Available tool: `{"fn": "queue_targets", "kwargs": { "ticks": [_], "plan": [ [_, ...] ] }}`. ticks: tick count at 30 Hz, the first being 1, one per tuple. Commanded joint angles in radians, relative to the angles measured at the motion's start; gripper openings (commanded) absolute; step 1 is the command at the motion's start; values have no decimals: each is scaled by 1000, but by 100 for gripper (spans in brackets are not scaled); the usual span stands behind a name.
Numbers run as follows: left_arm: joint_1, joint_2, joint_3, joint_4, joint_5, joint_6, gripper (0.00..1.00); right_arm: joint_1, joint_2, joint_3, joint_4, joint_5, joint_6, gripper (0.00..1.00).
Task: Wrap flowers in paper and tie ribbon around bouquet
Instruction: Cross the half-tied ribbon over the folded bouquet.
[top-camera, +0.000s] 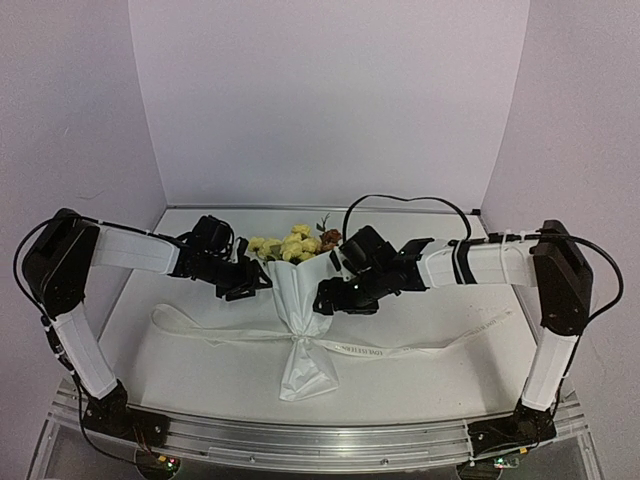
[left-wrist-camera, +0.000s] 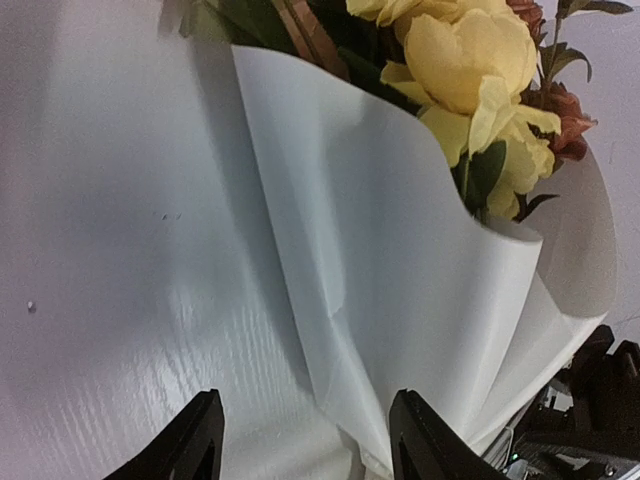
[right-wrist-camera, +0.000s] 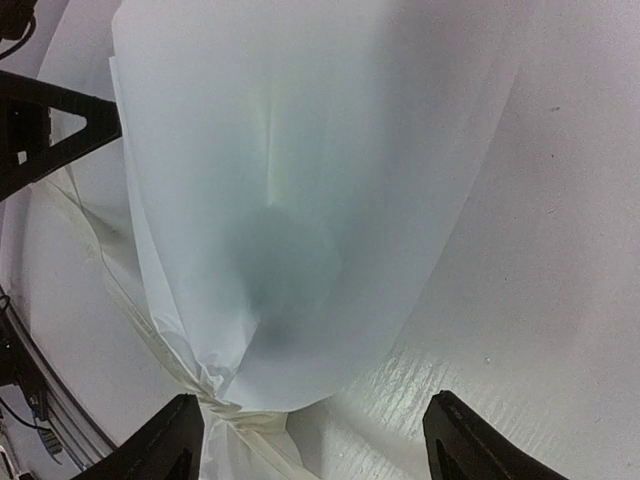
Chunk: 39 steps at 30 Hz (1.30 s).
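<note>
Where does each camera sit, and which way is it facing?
Top external: above and behind the robot, looking down at the white paper-wrapped bouquet; both arms show.
Left wrist: beside the bouquet, facing its pale yellow flowers; two black fingertips show.
Right wrist: above the bouquet's pinched cone, looking down; own fingertips show.
Shared: both wrist views show the bouquet's white paper.

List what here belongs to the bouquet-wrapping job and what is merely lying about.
Job: flowers; white paper wrapped round them; ribbon tied at the pinch.
Merely there: table; metal rail along its near edge; black cable.
</note>
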<state>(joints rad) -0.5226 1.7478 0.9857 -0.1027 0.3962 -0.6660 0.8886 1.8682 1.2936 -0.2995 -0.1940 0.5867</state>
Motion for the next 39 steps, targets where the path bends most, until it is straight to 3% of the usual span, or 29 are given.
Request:
{"fn": "queue_targets", "kwargs": {
  "ticks": [1,6,19,25,39],
  "plan": [
    [-16,78,81,64,4,-7,54,10,21,39,27,-10,19,76],
    [-58,119,88,96,17,-19,45,39,15,-28,87,4,64,70],
    [-167,111,44,171,43,-77,39,129,-77,-202,176,65,188,54],
    [-213,79,3,187,39,-109,37,180,-128,-274,208,92,248,53],
    [-223,-75,-32,97,-48,-95,45,252,-128,-245,225,91,308,53]
  ]
}}
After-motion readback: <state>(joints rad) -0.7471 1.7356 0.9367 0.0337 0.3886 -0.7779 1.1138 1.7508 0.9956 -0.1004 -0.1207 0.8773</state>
